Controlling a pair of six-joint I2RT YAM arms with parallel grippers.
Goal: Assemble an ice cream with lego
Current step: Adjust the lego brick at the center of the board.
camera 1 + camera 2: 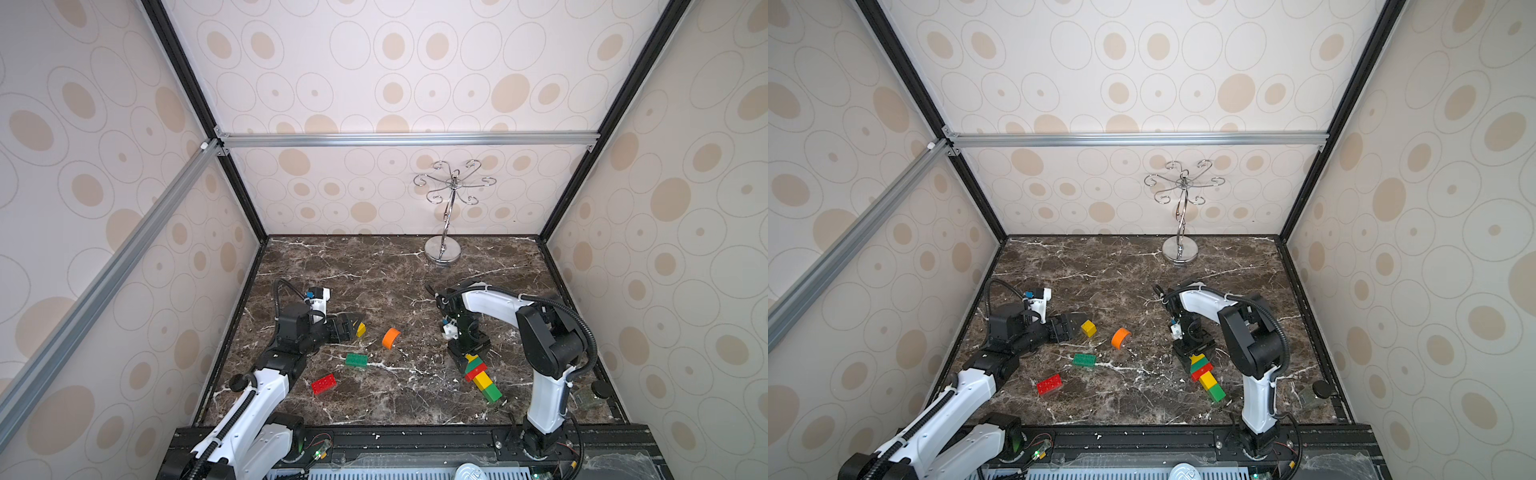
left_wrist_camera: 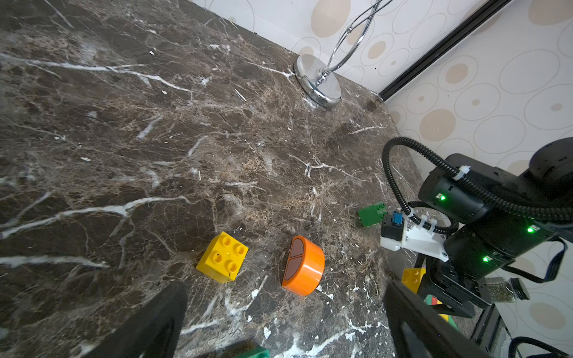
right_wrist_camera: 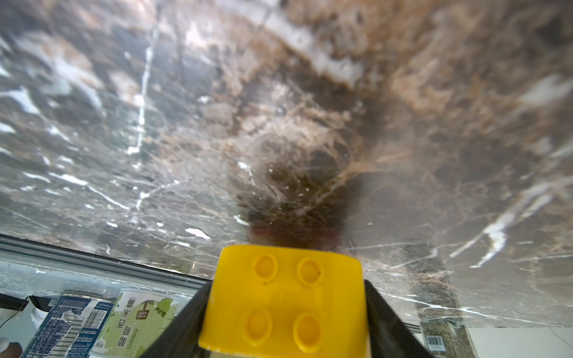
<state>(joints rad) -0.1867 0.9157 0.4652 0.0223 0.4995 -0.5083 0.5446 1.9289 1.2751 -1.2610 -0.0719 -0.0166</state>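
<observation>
My left gripper (image 1: 351, 326) (image 2: 285, 310) is open and well above the marble, holding nothing. Just past its fingertips lies a yellow square brick (image 1: 360, 329) (image 2: 222, 256). An orange half-round piece (image 1: 391, 338) (image 2: 305, 266) lies on its side beyond it. A green oblong brick (image 1: 356, 360) and a red oblong brick (image 1: 323, 384) lie nearer the front. My right gripper (image 1: 467, 359) (image 3: 285, 310) is shut on the yellow top brick (image 3: 285, 303) of a lego stack (image 1: 482, 376) (image 1: 1206, 376) of yellow, green and red bricks. The stack slants toward the front right.
A silver hooked stand (image 1: 443, 249) (image 2: 317, 82) sits at the back. Another green brick (image 2: 372, 214) shows beside the right arm's wrist camera. A small jar (image 1: 586, 399) stands at the front right corner. Cans (image 3: 71, 322) lie beyond the front rail. Patterned walls enclose three sides.
</observation>
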